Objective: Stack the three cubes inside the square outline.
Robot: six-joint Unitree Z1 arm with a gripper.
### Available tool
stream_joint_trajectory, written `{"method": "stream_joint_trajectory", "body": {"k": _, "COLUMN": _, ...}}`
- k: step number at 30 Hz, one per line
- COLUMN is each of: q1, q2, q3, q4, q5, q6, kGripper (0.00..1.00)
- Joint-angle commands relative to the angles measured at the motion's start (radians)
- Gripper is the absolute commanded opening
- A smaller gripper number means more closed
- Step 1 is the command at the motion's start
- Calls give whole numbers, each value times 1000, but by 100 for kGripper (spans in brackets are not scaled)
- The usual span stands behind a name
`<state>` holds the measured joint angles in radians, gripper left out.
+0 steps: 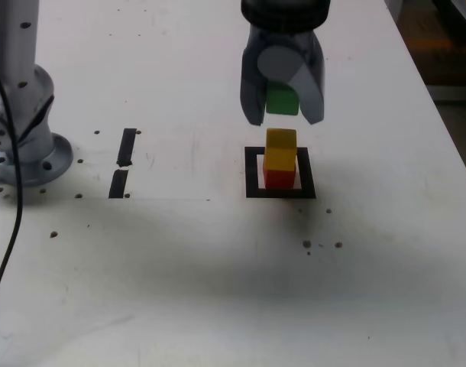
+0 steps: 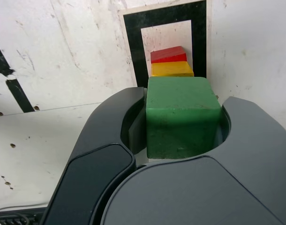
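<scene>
the gripper point(image 1: 282, 99) hangs directly above the square outline point(image 1: 253, 171), its fingers point(image 2: 255, 140) closed snug on the green cube point(image 1: 282, 99), which is clear of the stack below. inside the square outline the yellow cube point(image 1: 280, 149) sits on the red cube point(image 1: 279, 179), slightly askew. two short black strips point(image 1: 127, 146) lie on the white counter point(image 1: 218, 267) well off to the exterior view's left of the outline.

There are three cubes: one red cube point(image 1: 279, 178), one yellow cube point(image 1: 280, 150) and one green cube point(image 1: 282, 99). There is one square outline point(image 1: 253, 171) and two black strips point(image 1: 127, 147).
</scene>
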<state>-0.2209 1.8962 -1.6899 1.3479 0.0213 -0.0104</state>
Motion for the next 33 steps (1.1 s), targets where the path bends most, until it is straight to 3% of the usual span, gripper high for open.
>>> {"method": "stream_joint_trajectory", "body": {"k": 1, "q1": 5, "q2": -9, "q3": 6, "q4": -8, "q5": -11, "q6": -2, "kGripper": 8}}
{"method": "stream_joint_trajectory", "body": {"k": 10, "q1": 10, "q2": 0, "q3": 14, "q4": -32, "q5": -52, "q6": -13, "kGripper": 9}}
{"method": "stream_joint_trajectory", "body": {"k": 22, "q1": 11, "q2": 16, "q3": 58, "q4": -97, "q5": -70, "q6": -14, "kGripper": 12}}
{"method": "stream_joint_trajectory", "body": {"k": 33, "q1": 24, "q2": 24, "q3": 109, "q4": -118, "q5": -80, "q6": -14, "kGripper": 29}}
